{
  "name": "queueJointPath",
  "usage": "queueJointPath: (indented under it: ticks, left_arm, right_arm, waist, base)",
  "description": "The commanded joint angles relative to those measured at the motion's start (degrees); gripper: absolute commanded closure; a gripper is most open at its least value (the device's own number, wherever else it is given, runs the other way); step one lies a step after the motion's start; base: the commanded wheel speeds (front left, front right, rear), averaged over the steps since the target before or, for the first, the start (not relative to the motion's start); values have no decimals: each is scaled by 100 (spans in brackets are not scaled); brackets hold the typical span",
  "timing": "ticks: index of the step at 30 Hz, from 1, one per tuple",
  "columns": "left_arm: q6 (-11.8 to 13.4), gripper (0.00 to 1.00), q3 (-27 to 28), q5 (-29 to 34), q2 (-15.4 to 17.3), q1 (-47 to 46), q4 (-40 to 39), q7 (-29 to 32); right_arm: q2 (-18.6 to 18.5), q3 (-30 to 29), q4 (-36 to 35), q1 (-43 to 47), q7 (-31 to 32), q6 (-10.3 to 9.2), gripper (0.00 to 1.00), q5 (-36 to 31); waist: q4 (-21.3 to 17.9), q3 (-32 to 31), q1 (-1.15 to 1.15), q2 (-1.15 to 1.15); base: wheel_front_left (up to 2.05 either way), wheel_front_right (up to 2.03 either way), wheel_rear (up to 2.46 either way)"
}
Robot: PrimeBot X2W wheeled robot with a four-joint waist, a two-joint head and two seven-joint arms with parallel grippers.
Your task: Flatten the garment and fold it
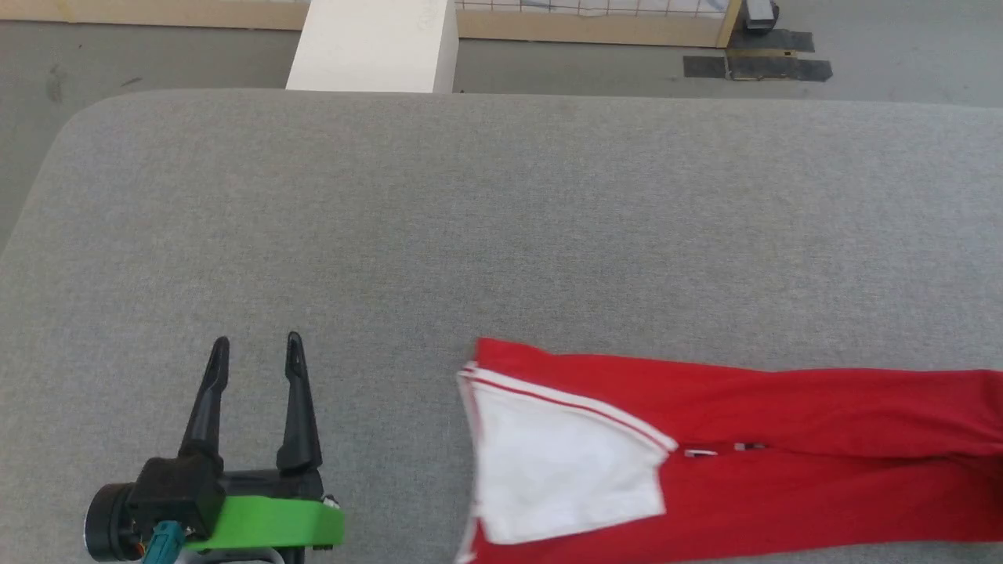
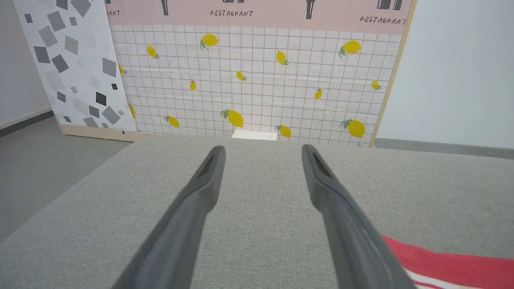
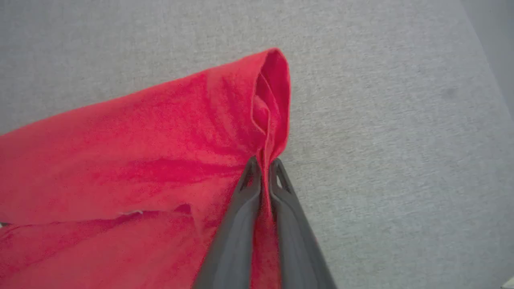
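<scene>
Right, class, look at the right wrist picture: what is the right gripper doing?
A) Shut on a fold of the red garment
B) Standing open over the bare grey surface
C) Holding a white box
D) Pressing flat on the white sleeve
A: the right gripper has its two fingers closed together, with a bunched edge of the garment pinched between them.

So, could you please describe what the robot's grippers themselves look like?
The left gripper has two long, tapering black fingers on a blocky black base, mounted on a bright green bracket, with a round black housing and a teal connector beside it. The right gripper looks dark grey, with small slotted cut-outs near its tips.
</scene>
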Motion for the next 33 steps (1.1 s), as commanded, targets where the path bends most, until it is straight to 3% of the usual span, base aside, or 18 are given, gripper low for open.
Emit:
queueJointPath:
  ticks: [1, 6, 14, 20, 27, 33]
  left_arm:
    - [-48, 0, 31, 79, -43, 87, 24, -27]
    - [-182, 0, 80, 90, -139, 136, 131, -27]
    - [-372, 0, 139, 76, -359, 226, 286, -27]
    - [-484, 0, 239, 113, -401, 288, 327, -27]
    - [-554, 0, 299, 164, -479, 325, 331, -27]
    - [-624, 0, 298, 185, -586, 262, 366, -27]
  right_arm:
    - [-113, -151, -6, -88, -27, -11, 100, -71]
    - [-239, -32, -308, 18, 288, -11, 100, 105]
    - [-14, 1482, -1722, 418, 1487, -11, 100, 1254]
    - [253, 2376, -2374, 336, 1861, -11, 100, 1574]
    - [536, 3312, -2402, -111, 1843, -11, 100, 1655]
    - [825, 3908, -1851, -648, 1539, -11, 100, 1431]
  waist:
    - [-40, -38, 0, 0]
    - [-72, -107, 0, 0]
    - [-37, -330, 0, 0]
    - [100, -429, 0, 0]
    - [296, -419, 0, 0]
    - [463, -305, 0, 0]
  base:
    - [0, 0, 0]
    - [0, 0, 0]
    - [0, 0, 0]
    - [0, 0, 0]
    - [0, 0, 0]
    - [0, 0, 0]
